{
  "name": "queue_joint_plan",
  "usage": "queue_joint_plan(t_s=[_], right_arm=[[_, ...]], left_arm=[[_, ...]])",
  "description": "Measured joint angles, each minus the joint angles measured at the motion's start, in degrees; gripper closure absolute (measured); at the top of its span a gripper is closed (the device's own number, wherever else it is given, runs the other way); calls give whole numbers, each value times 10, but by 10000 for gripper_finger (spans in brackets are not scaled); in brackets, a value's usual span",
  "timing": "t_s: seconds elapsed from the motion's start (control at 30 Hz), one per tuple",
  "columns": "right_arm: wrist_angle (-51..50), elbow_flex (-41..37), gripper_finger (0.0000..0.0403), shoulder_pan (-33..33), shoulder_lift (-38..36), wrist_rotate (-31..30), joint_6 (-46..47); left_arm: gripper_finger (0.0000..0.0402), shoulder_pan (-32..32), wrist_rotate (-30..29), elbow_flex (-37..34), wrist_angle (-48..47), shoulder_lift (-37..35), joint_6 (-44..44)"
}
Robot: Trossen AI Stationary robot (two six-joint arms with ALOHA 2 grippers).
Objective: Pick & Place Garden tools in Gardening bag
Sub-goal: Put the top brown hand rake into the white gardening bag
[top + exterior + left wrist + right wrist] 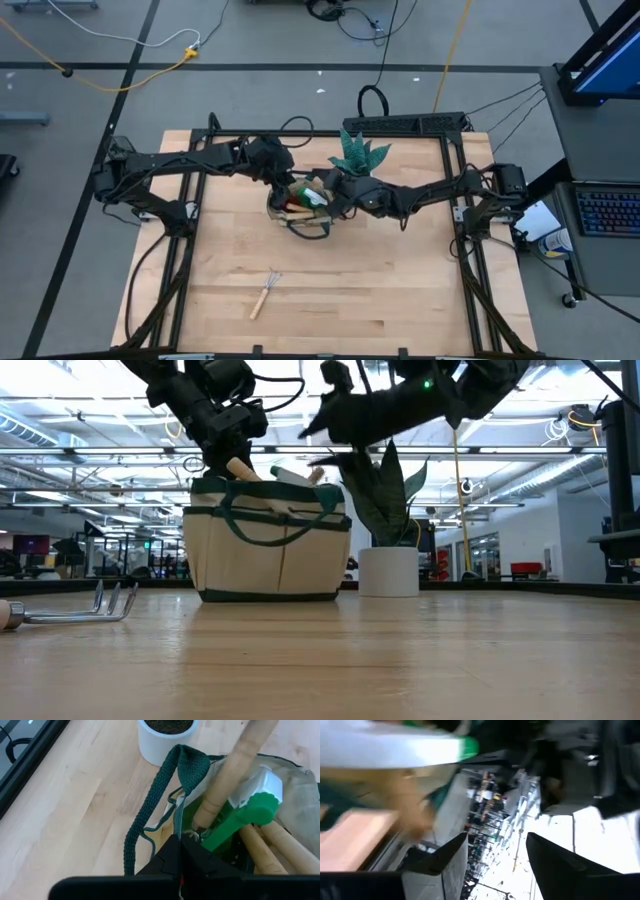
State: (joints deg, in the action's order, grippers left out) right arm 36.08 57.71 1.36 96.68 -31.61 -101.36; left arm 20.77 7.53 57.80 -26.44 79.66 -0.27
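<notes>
The tan gardening bag (pixel 300 208) with dark green trim stands on the table's middle (pixel 268 550). A green spray bottle (pixel 245 812) and wooden tool handles (pixel 235 765) stick up out of it. My left gripper (pixel 180 842) is shut at the bag's rim, on its left side (pixel 283 185). My right gripper (pixel 495 850) is open and empty, above the bag's right side (pixel 335 200). A wooden-handled rake (pixel 263 293) lies flat on the table toward the near edge. My left gripper comes at the bag from above, slanting down, with its fingertips closed on the thin dark green trim of the rim (pixel 176 820), beside the loop handle (pixel 155 805). The trim runs straight up into the fingertips. The bag stands on the table.
The teal spiky plant in its white pot (pixel 388 572) stands just behind and to the right of the bag (pixel 358 155), close to my right arm. The rake (pixel 75 610) lies alone on the near left part of the table. A black frame edges the table.
</notes>
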Motion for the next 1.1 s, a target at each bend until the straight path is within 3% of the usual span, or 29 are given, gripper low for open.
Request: queue_joint_plan(t_s=[0.1,0.2,0.27,0.33,0.6,0.87,0.97,1.1], right_arm=[[34,0,210,-8,0,-9,5],[39,0,219,-12,0,-82,29],[36,0,229,-11,0,-142,89],[14,0,240,-8,-1,-164,153],[-97,0,301,-15,0,-74,275],[-127,0,366,-14,0,-59,331],[-110,0,385,-15,0,-71,311],[-57,0,401,-27,0,-145,300]], left_arm=[[389,2,0,0,-1,0,0],[384,2,0,0,-5,0,3],[391,2,0,0,-5,0,3],[397,2,0,0,-5,0,3],[385,2,-1,0,-4,0,0],[386,2,0,0,8,0,-2],[383,2,0,0,9,0,-2],[396,2,0,0,8,0,-2]])
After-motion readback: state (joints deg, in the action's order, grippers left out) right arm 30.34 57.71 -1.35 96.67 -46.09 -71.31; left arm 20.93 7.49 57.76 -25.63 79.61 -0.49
